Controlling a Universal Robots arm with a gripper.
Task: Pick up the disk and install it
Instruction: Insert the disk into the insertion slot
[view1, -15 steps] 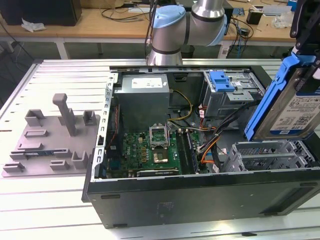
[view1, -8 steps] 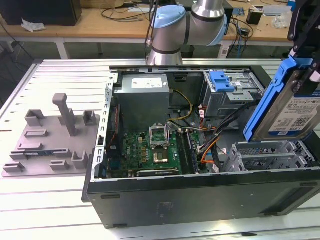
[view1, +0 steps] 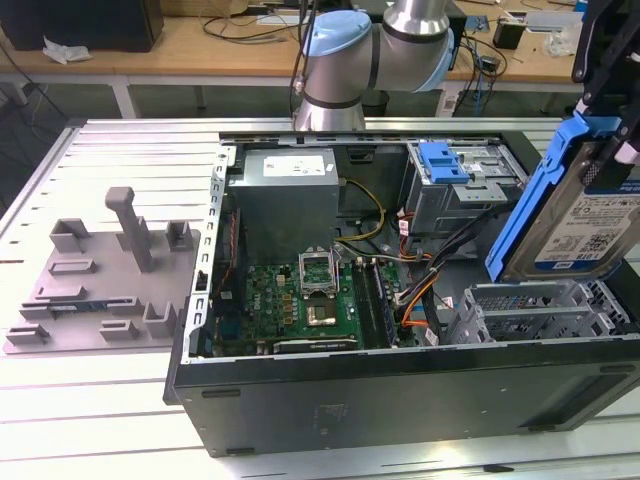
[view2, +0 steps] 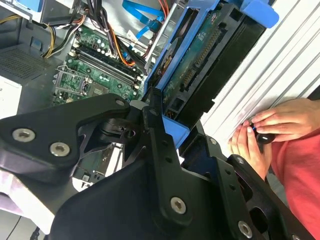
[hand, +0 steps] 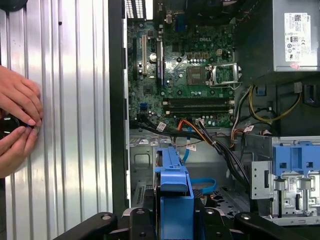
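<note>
exterior view: the disk (view1: 585, 210) hangs tilted above the open computer case (view1: 400, 390), at the exterior view's right. second wrist view: gripper (view2: 172, 131) pinching the disk's (view2: 200, 65) blue carrier. first wrist view: disk (hand: 174, 192) edge-on over the case, a person's hands (hand: 17, 120) beside it.

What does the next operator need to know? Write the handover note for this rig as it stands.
Gripper: shut on the disk, clamping its blue carrier.
Disk: held on edge in the air above the open computer case, near the grey drive cage at the exterior view's right.
Done: disk picked up.
Left: disk not yet seated in any bay.
Note: a person's hands rest on the table beside the case.
</note>
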